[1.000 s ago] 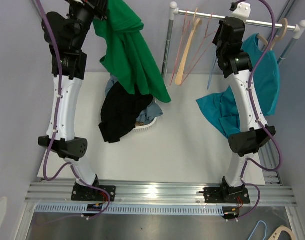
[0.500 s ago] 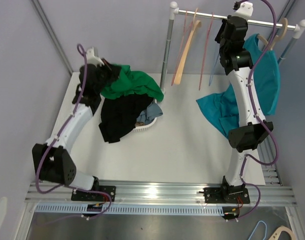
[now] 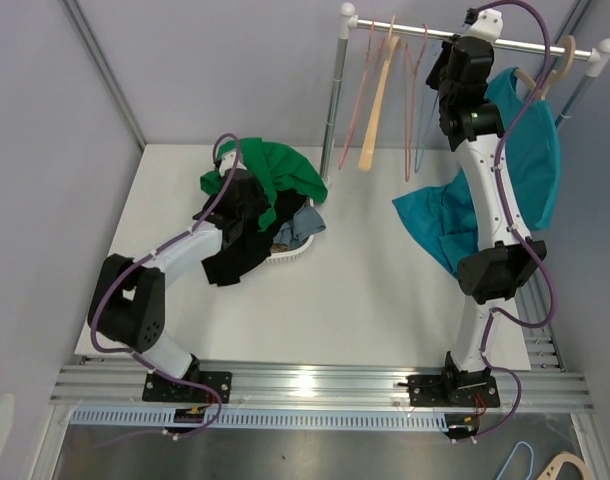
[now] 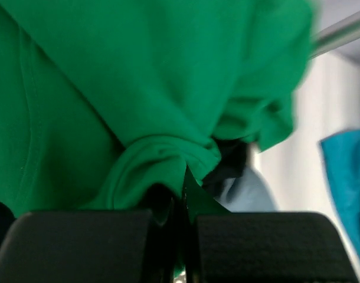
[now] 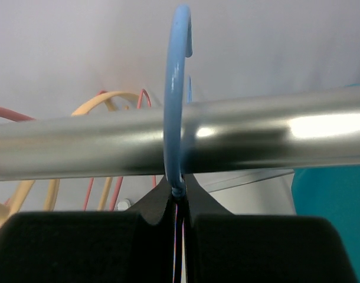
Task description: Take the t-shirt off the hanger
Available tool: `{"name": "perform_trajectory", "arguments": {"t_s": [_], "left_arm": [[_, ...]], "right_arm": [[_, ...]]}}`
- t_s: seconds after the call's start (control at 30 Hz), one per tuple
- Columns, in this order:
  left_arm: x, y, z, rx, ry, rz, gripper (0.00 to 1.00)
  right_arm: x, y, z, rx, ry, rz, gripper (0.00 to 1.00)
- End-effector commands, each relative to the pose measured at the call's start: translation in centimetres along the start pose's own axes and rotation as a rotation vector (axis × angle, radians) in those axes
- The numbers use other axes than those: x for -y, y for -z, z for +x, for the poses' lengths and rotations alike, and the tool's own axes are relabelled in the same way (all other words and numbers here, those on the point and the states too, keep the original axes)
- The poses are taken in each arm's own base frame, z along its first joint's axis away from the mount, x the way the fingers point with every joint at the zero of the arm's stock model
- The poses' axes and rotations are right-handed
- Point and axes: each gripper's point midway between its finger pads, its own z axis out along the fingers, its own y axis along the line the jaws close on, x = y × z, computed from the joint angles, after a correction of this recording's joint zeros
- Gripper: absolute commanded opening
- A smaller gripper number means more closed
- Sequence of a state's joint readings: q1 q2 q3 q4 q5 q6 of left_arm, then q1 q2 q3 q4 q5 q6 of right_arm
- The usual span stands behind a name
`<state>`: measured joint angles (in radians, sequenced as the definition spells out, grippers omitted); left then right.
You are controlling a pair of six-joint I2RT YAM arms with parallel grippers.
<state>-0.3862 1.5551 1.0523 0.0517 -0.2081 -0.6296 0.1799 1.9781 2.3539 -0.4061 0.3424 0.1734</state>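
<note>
The green t-shirt (image 3: pixel 280 168) lies bunched on the clothes pile at the back left, off any hanger. My left gripper (image 3: pixel 237 190) is down at the shirt's front edge. In the left wrist view green cloth (image 4: pixel 138 88) fills the frame and the left gripper (image 4: pixel 183 200) is shut on a fold of it. The thin blue hanger (image 3: pixel 418 110) hangs bare from the metal rail (image 3: pixel 545 42). My right gripper (image 3: pixel 437 55) is up at the rail. In the right wrist view the hanger's hook (image 5: pixel 175 88) curves over the rail (image 5: pixel 257 135), with the right gripper (image 5: pixel 179 191) shut on its base.
A white basket (image 3: pixel 290 252) holds a black garment (image 3: pixel 235 245) and a pale blue one (image 3: pixel 303 222) under the green shirt. A teal t-shirt (image 3: pixel 530 160) hangs on a wooden hanger at the rail's right end. A pink hanger (image 3: pixel 360 90) and a wooden hanger (image 3: pixel 378 100) hang beside the rack post (image 3: pixel 335 100).
My left arm has swung down from high at the back left, carrying the green t-shirt onto the basket pile. The right gripper has stayed at the rail with the blue hanger.
</note>
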Motion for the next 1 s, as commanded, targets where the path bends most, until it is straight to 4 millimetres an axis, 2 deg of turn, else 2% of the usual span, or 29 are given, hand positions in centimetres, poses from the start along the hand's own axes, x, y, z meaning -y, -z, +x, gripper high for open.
{"name": "perform_trajectory", "arguments": {"t_s": [0.0,0.2,0.3,0.37,0.4,0.43,0.5,0.53,0.63,0.8,0.87,0.93,0.97], "left_arm": [[-0.5,-0.4,-0.1,0.008,0.041,-0.022,0.01],[-0.6,-0.2,-1.2,0.025,0.043,-0.019,0.01],[-1.2,-0.2,-1.4,0.016,0.058,-0.021,0.09],[-1.7,-0.2,-1.7,0.018,0.066,-0.025,0.13],[-1.7,-0.1,-1.7,0.016,0.066,-0.020,0.18],[-1.8,-0.1,-1.7,0.018,0.062,-0.021,0.36],[-1.7,0.3,-2.3,0.034,0.055,-0.010,0.50],[-1.6,0.4,-2.7,0.048,0.043,-0.004,0.63],[-1.9,1.6,-3.6,0.103,0.043,-0.003,0.84],[-1.6,3.4,-5.7,0.179,0.044,0.004,0.89],[-2.0,4.1,-6.3,0.201,0.056,-0.023,0.97],[-2.1,5.1,-6.8,0.227,0.071,-0.021,1.00],[-2.1,5.4,-6.8,0.237,0.072,-0.014,1.00]], "right_arm": [[-1.1,0.7,-0.7,0.024,-0.020,-0.037,0.00],[-1.2,1.9,-1.0,0.022,-0.014,-0.035,0.00],[-1.1,2.4,-1.5,0.027,-0.011,-0.031,0.00],[-1.0,2.6,-1.5,0.024,-0.009,-0.030,0.04],[-1.0,2.9,-1.8,0.028,-0.009,-0.031,0.08],[-1.0,3.0,-1.7,0.025,-0.006,-0.032,0.23],[-0.9,3.5,-2.2,0.032,-0.006,-0.034,0.39],[-0.8,3.7,-2.1,0.030,-0.002,-0.033,0.45],[-0.6,4.6,-2.9,0.037,-0.001,-0.035,0.48],[0.0,6.0,-4.1,0.052,0.006,-0.025,0.54],[0.5,6.8,-4.7,0.054,0.007,-0.008,0.70],[1.4,7.7,-4.8,0.037,0.013,0.025,0.87],[2.0,8.6,-5.7,0.049,0.006,0.049,0.89]]}}
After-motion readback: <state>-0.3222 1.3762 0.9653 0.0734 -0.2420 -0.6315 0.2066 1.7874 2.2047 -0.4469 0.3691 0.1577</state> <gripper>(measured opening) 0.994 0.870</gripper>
